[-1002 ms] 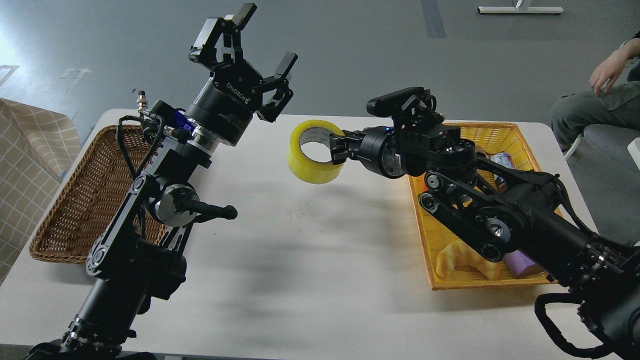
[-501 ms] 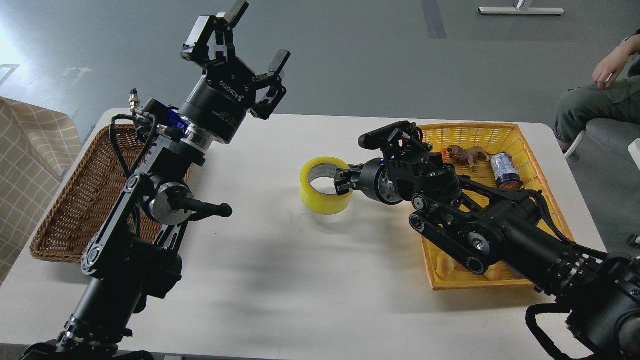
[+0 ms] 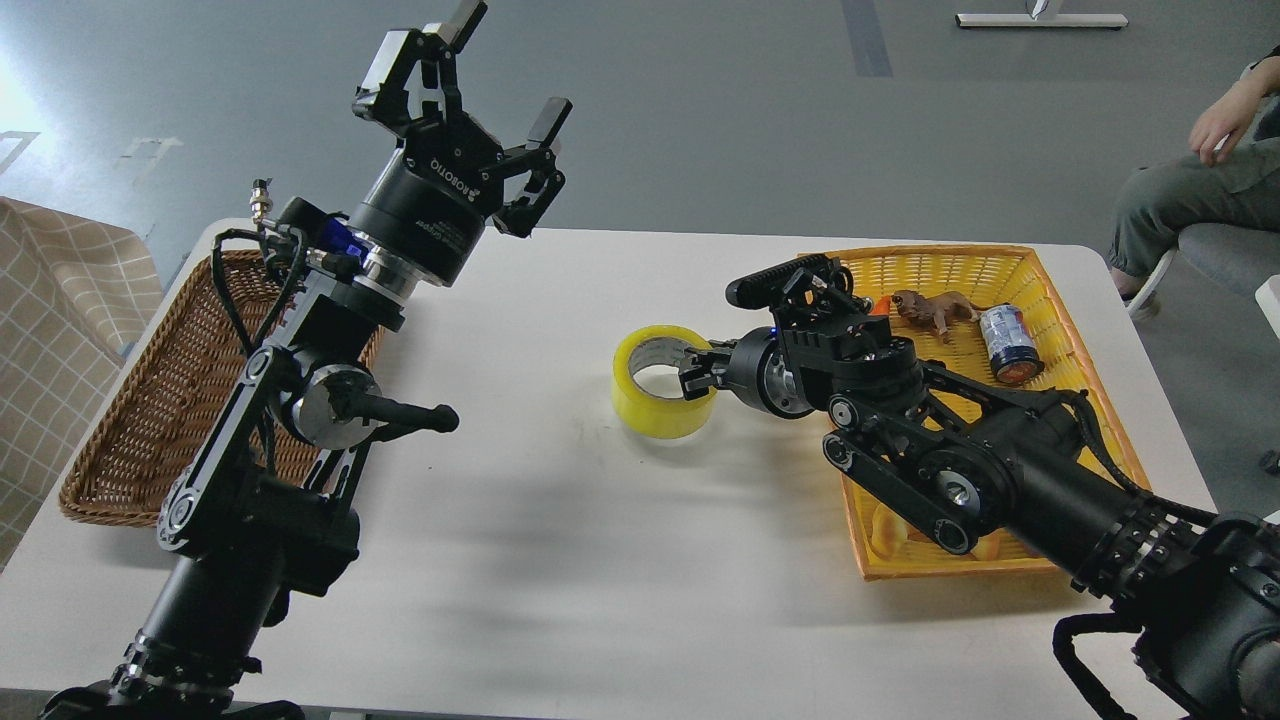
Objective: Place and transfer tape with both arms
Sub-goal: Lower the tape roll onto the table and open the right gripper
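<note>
From the head view, the right gripper [image 3: 702, 375] pinches the near wall of the tape [image 3: 662, 381], one finger inside the core and one outside, with the roll lying flat on the table [image 3: 560, 560] just ahead of its fingertips, or very close to touching down. The likeliest slip is at release: if the inner finger drags on the cardboard core as the jaws part, the roll could tip onto its edge and wheel away across the bare surface. The left gripper [image 3: 468, 95] hangs high and well off to the far side, fingers spread wide around nothing, so a reach from there must come down cleanly over a low, slick ring. Its body reads "ROBOTIQ"; smaller lettering below is illegible. The can [image 3: 1007, 343] behind the right gripper in the yellow basket [image 3: 1085, 345] bears a label too small to read.
</note>
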`<state>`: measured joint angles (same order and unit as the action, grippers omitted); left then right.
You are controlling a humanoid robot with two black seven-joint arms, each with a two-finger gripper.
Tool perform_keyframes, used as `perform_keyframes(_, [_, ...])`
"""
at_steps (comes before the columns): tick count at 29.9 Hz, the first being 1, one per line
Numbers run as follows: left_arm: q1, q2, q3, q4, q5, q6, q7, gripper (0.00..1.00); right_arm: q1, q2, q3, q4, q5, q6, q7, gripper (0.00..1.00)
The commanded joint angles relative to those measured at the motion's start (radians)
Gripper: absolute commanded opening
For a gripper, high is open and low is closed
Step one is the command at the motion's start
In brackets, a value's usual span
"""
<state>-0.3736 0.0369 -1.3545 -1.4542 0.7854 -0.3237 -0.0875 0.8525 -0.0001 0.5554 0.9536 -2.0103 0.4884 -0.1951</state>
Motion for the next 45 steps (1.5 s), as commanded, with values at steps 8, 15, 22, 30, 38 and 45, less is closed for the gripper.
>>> perform_keyframes(8, [0.001,0.001,-0.003,0.000,0.000,0.000,0.000,0.98,-0.016,0.000,0.003,0.007,0.007,0.000,0.000,0.12])
perform_keyframes(15, [0.001,0.001,-0.003,-0.002,0.000,0.000,0.000,0.98,-0.043,0.000,0.003,0.030,0.013,0.000,0.000,0.13])
perform_keyframes(22, [0.005,0.001,-0.003,-0.011,0.002,0.002,0.000,0.98,-0.067,0.000,0.011,0.043,0.015,0.000,0.005,0.18])
perform_keyframes(30, [0.015,0.003,-0.003,-0.018,0.002,0.002,0.000,0.98,-0.064,0.000,0.018,0.086,0.084,0.000,0.008,0.49])
perform_keyframes(38, [0.015,0.008,-0.005,-0.018,0.000,0.002,0.000,0.98,-0.072,0.000,0.073,0.116,0.110,0.000,0.014,0.77])
perform_keyframes(45, [0.015,0.012,-0.005,-0.018,0.000,0.002,0.000,0.98,-0.078,0.000,0.224,0.195,0.116,0.000,0.014,0.98])
